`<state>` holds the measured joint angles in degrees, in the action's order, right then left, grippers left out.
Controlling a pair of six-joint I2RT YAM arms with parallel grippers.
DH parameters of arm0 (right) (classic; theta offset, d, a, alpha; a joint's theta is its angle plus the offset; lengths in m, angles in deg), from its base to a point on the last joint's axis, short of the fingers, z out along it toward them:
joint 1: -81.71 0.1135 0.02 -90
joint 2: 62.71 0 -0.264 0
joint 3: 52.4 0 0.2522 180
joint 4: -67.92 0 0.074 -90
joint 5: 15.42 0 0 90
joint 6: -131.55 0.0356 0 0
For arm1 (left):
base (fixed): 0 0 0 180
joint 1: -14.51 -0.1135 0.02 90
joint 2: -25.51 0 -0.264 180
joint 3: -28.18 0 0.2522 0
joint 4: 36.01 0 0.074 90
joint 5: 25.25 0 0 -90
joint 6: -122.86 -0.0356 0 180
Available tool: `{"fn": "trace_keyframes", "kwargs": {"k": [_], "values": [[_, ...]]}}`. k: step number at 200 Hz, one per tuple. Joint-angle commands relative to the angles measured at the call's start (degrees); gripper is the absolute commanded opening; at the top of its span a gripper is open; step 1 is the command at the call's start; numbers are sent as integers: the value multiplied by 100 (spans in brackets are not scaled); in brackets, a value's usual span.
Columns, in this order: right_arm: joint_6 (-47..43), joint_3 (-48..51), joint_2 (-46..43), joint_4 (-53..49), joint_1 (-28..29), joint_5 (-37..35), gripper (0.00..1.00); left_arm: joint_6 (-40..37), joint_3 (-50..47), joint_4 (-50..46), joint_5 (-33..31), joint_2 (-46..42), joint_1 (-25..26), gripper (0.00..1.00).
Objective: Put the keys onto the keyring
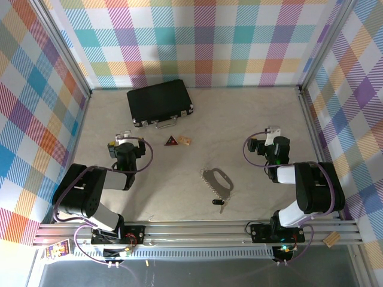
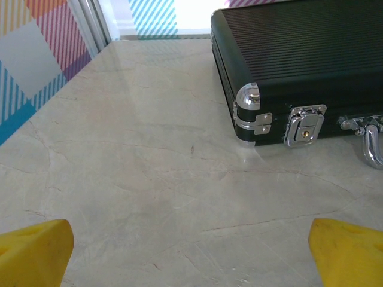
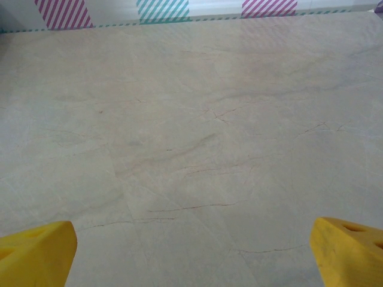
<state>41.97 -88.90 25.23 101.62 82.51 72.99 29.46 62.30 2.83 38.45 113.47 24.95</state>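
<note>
- Lying flat on the tabletop (image 1: 257, 107), the keyring (image 1: 219, 179) is seen near the middle, toward the near edge, with its bead chain at its left side.
- The key (image 1: 216, 202) is placed just on the near side of the keyring, its black head to the left and its blade to the right; whether the two touch cannot be told.
- The left gripper (image 1: 123, 136) is held wide at the left of the tabletop, with nothing between its yellow fingers (image 2: 33, 248).
- The right gripper (image 1: 272, 132) is likewise spread wide at the right, well apart from the keyring, and only bare tabletop is framed by its fingers (image 3: 36, 248).
- A black case (image 1: 159, 101) is set closed at the far side, left of centre, its latches and metal handle turned toward the near edge; its near-left corner is seen from the left wrist.
- A dark-red triangle (image 1: 172, 141) and a tan chip (image 1: 185, 140) are laid side by side between the case and the keyring, the triangle on the left.
</note>
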Motion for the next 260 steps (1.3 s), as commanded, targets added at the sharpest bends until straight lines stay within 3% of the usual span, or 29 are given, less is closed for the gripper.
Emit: {"fn": "trace_keyframes", "kwargs": {"k": [1,15,26,46,71,119,260], "values": [[58,-2,21,178,-41,169,99,157,44,62,520,12,-148,100],[69,196,-5,526,-63,199,99,134,-56,765,572,440,-241,100],[97,285,-4,684,-80,218,99,281,55,12,634,178,-260,100],[98,271,-14,668,-98,255,99,298,177,-67,732,255,-333,100],[142,95,4,358,-147,323,99,319,184,27,794,298,-388,100],[287,59,4,273,-90,-234,99,318,162,37,798,287,-393,100],[256,59,4,276,-55,-307,99,317,161,31,799,283,-390,100]]}}
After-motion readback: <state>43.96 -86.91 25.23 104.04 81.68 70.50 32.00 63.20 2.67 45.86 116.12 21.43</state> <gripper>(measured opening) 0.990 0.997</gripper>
